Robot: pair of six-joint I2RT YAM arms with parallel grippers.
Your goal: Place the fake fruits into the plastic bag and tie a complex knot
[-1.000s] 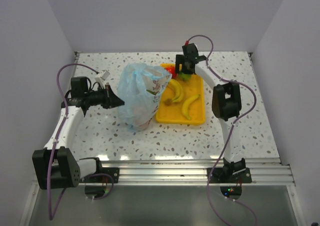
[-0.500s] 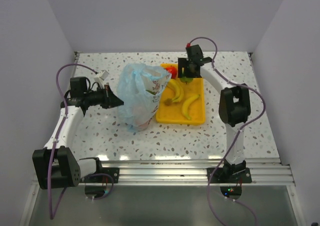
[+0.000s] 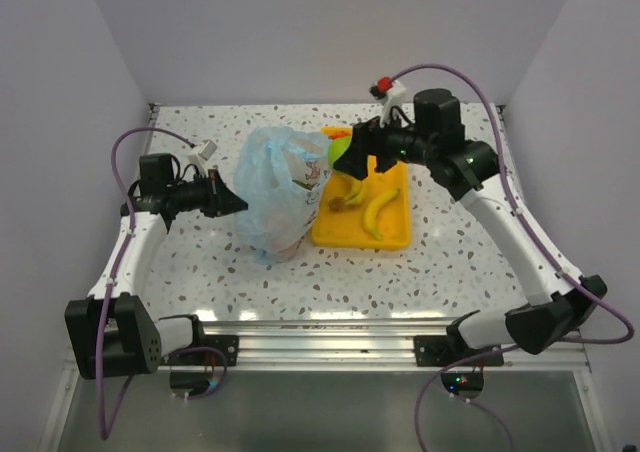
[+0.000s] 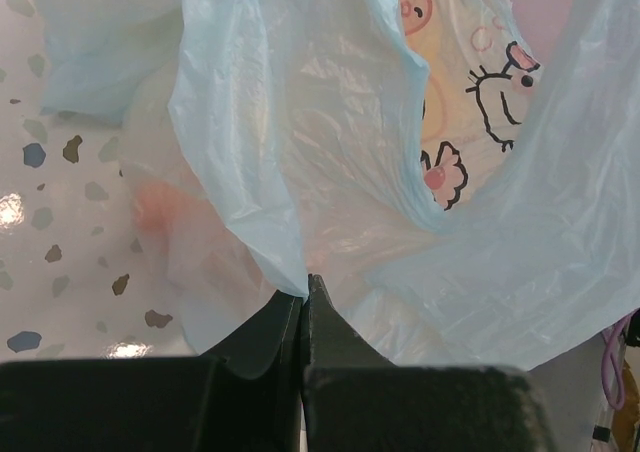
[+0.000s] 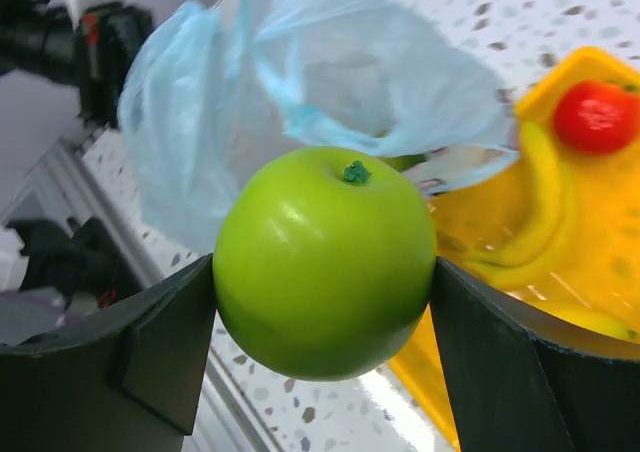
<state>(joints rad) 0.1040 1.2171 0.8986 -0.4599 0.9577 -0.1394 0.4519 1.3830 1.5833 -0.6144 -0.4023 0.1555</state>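
- While the right gripper hangs in the air, its two fingers stand wide apart with a green fruit clamped between them, each finger touching one side of it.
- Its small stem points up and away from the wrist camera.
- From above, the green fruit sits off the table, over the far left corner of the tray and just beside the upper right edge of the bag.
- The bag stands slumped on the table, left of the tray and touching its left edge, with its mouth gaping behind the fruit in the right wrist view.
- The left gripper is fully closed, its tips pinching a fold of the bag's thin blue film; the cartoon print shows on the far wall.
- From above, the left gripper meets the bag's left side.
- A reddish shape shows through the film low in the bag; what it is cannot be told.
- Three bananas lie in the tray.
- A red fruit rests at the tray's far corner, beside a banana.
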